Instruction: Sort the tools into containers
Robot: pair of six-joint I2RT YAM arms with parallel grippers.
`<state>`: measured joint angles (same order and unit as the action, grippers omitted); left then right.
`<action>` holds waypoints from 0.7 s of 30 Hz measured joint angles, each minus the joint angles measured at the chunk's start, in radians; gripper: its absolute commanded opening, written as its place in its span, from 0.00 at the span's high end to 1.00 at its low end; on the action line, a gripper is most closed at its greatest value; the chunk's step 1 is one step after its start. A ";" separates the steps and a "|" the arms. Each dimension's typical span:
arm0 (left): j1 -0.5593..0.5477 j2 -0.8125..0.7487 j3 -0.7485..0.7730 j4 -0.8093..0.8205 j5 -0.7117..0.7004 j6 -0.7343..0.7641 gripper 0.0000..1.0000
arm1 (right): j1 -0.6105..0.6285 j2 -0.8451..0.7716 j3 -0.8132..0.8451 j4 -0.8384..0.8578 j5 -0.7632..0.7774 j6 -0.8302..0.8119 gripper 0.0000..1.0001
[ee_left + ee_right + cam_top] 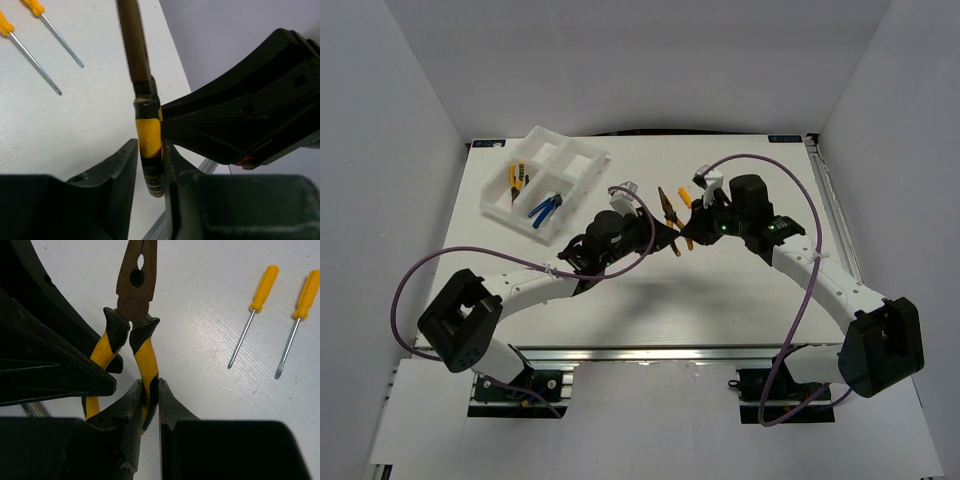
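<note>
We clench both claws on the yellow-black pliers: left gripper on one handle, right gripper on the other. Pulling apart could splay the handles and drop them.

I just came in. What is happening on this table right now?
Both arms grip one pair of yellow-black pliers at the middle of the table. The right end effector is shut on one handle, and the left end effector grips from the other side. It looks like a handover, but I cannot tell the direction. Two screwdrivers lie on the table. The white tray already holds blue pliers and another yellow-black pair, in separate compartments.
</note>
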<state>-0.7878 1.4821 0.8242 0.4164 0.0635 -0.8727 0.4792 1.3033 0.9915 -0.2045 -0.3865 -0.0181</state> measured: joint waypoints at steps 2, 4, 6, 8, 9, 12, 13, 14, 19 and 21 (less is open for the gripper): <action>-0.003 0.003 0.000 0.000 0.003 -0.001 0.74 | 0.000 0.000 -0.008 -0.001 -0.010 0.000 1.00; -0.004 0.006 0.001 -0.003 0.004 -0.004 0.86 | -0.001 0.000 -0.013 0.000 -0.013 -0.001 1.00; -0.004 0.007 0.001 -0.008 0.004 -0.003 0.92 | -0.002 0.000 -0.019 0.004 -0.017 -0.001 0.93; -0.004 0.007 0.002 -0.019 0.004 -0.001 0.97 | -0.002 0.000 -0.022 0.005 -0.022 -0.007 0.74; -0.002 0.006 0.002 -0.025 0.004 0.000 0.98 | -0.002 0.000 -0.023 0.005 -0.027 -0.009 0.63; 0.017 -0.010 0.000 -0.079 -0.011 0.019 1.00 | -0.001 0.000 -0.023 0.007 -0.070 -0.029 0.47; 0.034 -0.019 -0.005 -0.105 -0.020 0.024 1.00 | 0.000 -0.001 -0.023 0.011 -0.085 -0.037 0.41; 0.056 -0.032 -0.012 -0.127 -0.028 0.028 1.00 | 0.001 -0.001 -0.023 0.014 -0.097 -0.044 0.38; 0.235 -0.166 -0.065 -0.251 -0.040 0.034 1.00 | 0.004 -0.001 -0.019 0.017 -0.127 -0.084 0.36; 0.338 -0.214 -0.066 -0.272 -0.035 0.037 1.00 | 0.004 -0.001 -0.014 0.017 -0.132 -0.094 0.37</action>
<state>-0.4503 1.2686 0.7586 0.1443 0.0281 -0.8358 0.4828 1.3025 0.9773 -0.1871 -0.5184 -0.1121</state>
